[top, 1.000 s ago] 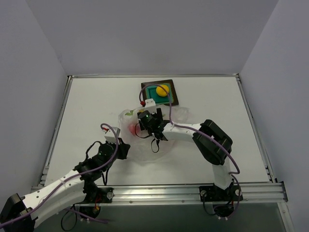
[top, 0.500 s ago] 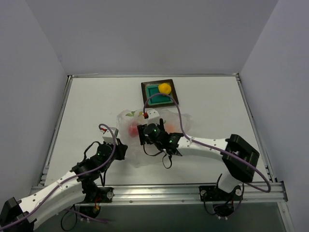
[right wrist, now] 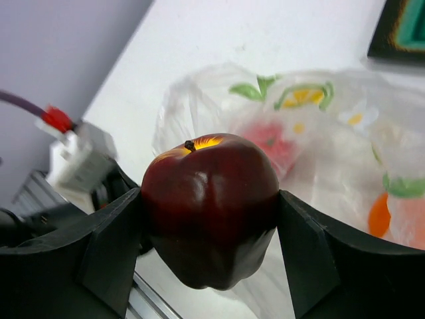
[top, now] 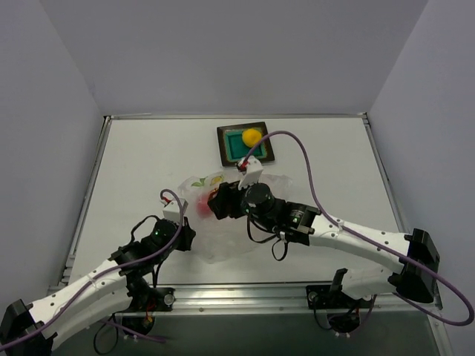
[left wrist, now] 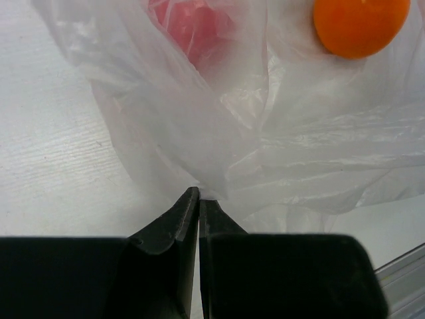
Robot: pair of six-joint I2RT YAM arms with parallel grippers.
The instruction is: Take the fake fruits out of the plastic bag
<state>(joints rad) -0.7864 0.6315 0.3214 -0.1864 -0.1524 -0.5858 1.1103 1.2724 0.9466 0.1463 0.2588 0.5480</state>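
About halfway, I judge: the yellow fruit (top: 252,136) lies in the teal tray (top: 231,152) beyond the plastic bag (left wrist: 299,153), the right tool (right wrist: 210,219) grips the maroon apple (right wrist: 212,179) over the bag, and the red fruit (left wrist: 192,26) and the orange fruit (left wrist: 360,23) lie inside it, its edge pinched by the clenched left tool (left wrist: 198,197).

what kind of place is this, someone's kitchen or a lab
Most likely a robot lab cell: a white table boxed in by blank grey walls, two arms bolted to a metal rail, just a plastic bag and a tray as props.
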